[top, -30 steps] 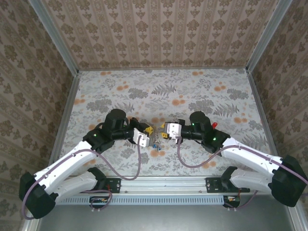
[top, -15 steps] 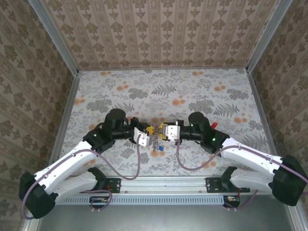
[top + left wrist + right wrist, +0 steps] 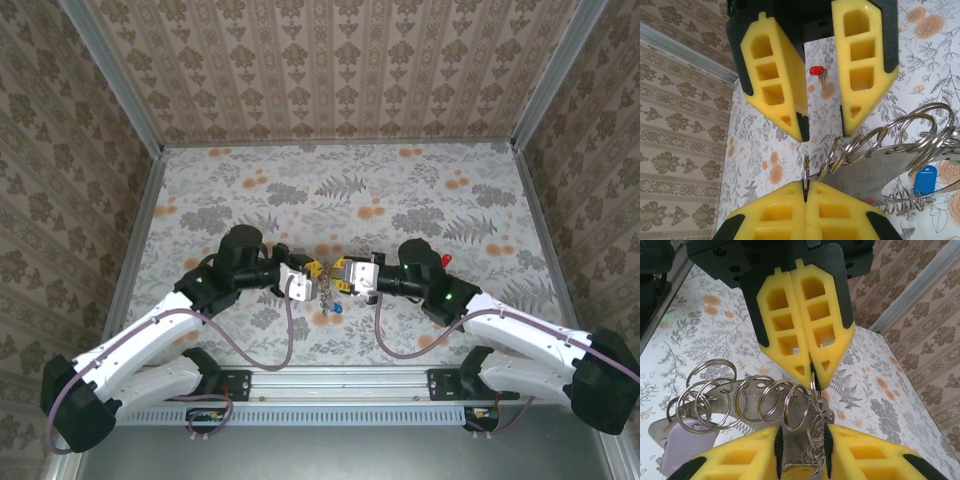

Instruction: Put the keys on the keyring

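Pinching the keyring (image 3: 326, 288), left jaws stand closed; right jaws part-open astride it, walls (image 3: 340, 70) far off.

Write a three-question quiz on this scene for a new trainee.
1. True or false: the left gripper is shut on a metal ring.
2. What colour is the lone key lying apart from both grippers? A blue, B red, C green.
3. Fill in: the right gripper faces the left one with its jaws ____.
Key: 1 true; 2 B; 3 open.
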